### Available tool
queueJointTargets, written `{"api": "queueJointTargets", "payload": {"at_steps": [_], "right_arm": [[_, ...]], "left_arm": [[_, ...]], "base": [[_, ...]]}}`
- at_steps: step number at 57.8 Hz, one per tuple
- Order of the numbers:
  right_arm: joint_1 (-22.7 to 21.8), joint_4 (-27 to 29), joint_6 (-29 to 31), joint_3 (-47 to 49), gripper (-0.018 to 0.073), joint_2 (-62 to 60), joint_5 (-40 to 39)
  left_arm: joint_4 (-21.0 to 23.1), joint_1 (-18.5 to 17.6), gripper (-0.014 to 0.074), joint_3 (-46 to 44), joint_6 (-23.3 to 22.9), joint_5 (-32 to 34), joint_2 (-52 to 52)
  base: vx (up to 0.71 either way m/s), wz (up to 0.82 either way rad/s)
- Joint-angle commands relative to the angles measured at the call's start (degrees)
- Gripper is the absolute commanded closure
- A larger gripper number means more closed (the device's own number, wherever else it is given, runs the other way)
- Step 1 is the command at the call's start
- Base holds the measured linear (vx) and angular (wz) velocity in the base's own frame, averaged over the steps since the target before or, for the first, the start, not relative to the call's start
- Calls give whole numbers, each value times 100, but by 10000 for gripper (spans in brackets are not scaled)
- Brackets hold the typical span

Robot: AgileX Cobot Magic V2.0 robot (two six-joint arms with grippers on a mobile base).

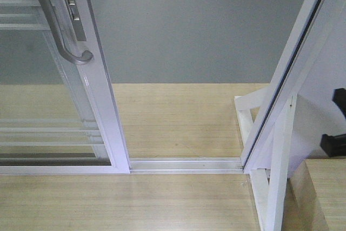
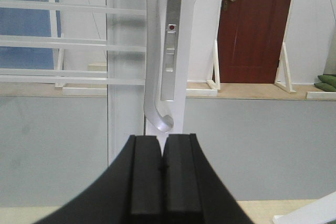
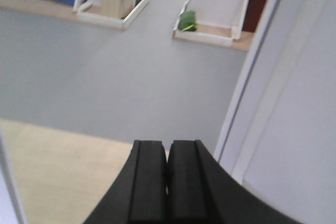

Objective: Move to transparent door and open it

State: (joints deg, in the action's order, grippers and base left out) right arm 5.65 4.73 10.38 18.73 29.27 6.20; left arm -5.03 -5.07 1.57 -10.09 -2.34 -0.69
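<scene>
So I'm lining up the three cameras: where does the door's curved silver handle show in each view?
Front view: handle, top left, on the transparent door.
Left wrist: handle, centre, above the shut left gripper.
Right wrist: not in view.
Shared landmark: grey floor.

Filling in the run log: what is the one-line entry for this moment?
door: transparent door slid partway, gap open | handle: ungripped | left gripper: shut, just below handle | right gripper: shut, empty

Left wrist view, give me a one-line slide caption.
Shut left pincer just below the curved silver handle of the transparent door, not touching it.
</scene>
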Motion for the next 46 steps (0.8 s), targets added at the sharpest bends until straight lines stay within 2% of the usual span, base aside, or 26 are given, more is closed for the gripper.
{"api": "queueJointTargets", "payload": {"at_steps": [1, 9, 21, 24, 46], "right_arm": [[-389, -87, -407, -292, 574, -685, -821], [-701, -380, -1007, -1059, 570, -1795, -864], [-759, -379, -1102, -2160, 568, -2932, -1008], [-759, -411, -1082, -2115, 567, -3108, -565], [-759, -473, -1082, -2124, 567, -3074, -703]], "left_arm": [[11, -16, 602, 172, -52, 441, -68], [11, -16, 602, 172, -52, 441, -68], [11, -16, 602, 172, -52, 441, -68], [11, -16, 602, 172, -52, 441, -68], [11, -16, 602, 172, -52, 441, -68]], "base": [[0, 0], [0, 0], [0, 0], [0, 0], [0, 0]]}}
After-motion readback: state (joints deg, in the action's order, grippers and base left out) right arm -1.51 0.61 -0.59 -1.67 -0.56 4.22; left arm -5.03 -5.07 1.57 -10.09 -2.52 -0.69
